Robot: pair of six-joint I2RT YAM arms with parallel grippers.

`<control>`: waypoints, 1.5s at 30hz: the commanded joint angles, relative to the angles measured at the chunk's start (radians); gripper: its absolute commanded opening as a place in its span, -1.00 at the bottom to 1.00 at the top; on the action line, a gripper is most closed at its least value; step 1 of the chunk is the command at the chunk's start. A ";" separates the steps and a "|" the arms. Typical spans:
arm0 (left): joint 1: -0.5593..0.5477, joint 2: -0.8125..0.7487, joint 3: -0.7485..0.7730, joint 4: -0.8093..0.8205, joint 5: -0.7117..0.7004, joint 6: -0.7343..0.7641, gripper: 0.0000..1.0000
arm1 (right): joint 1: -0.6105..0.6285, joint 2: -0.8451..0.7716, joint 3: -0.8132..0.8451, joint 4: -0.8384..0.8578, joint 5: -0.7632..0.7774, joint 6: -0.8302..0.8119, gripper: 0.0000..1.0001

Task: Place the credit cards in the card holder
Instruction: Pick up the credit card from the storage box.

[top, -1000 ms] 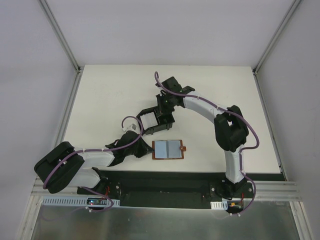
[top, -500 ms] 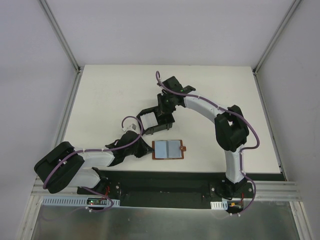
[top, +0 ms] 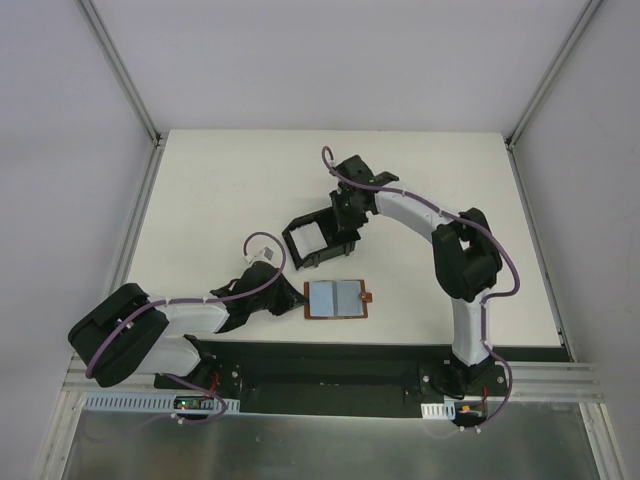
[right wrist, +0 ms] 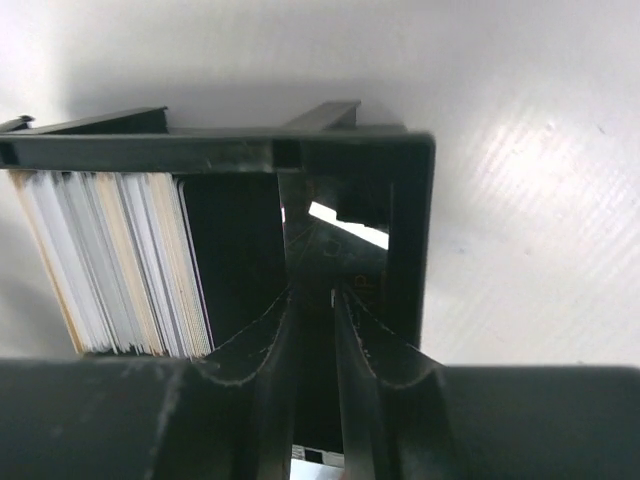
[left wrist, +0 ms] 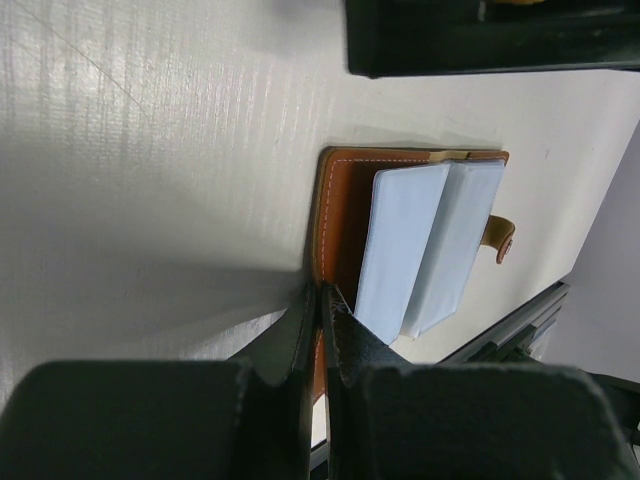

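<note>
Progress: partway, by your cameras; a stack of credit cards [right wrist: 110, 260] stands in one side of the black box [right wrist: 220, 152].
Remaining: cards from the box go into the open brown card holder, near the box.
Left gripper [left wrist: 320, 300]: clenched, tips touching the card holder's edge.
Right gripper [right wrist: 312, 320]: slightly parted at the box, gripping nothing you can see.

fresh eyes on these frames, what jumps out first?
The black box mid-table, a stack of cards standing on edge in one compartment, with the right gripper close at its other side. Nearer the arm bases lies the open brown card holder showing its pale blue sleeve pages, its edge pinched by the shut left gripper.
</note>
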 commanded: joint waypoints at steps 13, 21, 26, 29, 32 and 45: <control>0.013 0.021 -0.009 -0.142 -0.003 0.057 -1.00 | -0.094 -0.198 -0.252 0.031 0.057 -0.027 -0.54; 0.012 0.018 -0.001 -0.147 -0.001 0.060 -1.00 | -0.123 -0.226 -0.214 0.077 -0.035 -0.018 -0.39; 0.012 0.017 0.000 -0.150 -0.001 0.060 -1.00 | -0.137 -0.213 -0.217 0.156 -0.173 0.007 -0.02; 0.012 0.018 -0.001 -0.151 -0.001 0.059 -1.00 | -0.135 -0.194 -0.232 0.203 -0.228 0.032 0.08; 0.012 0.018 -0.001 -0.151 -0.001 0.059 -1.00 | -0.135 -0.158 -0.224 0.219 -0.268 0.043 0.14; 0.012 0.037 0.011 -0.154 0.005 0.060 -1.00 | -0.118 -0.074 -0.200 0.208 -0.331 0.037 0.31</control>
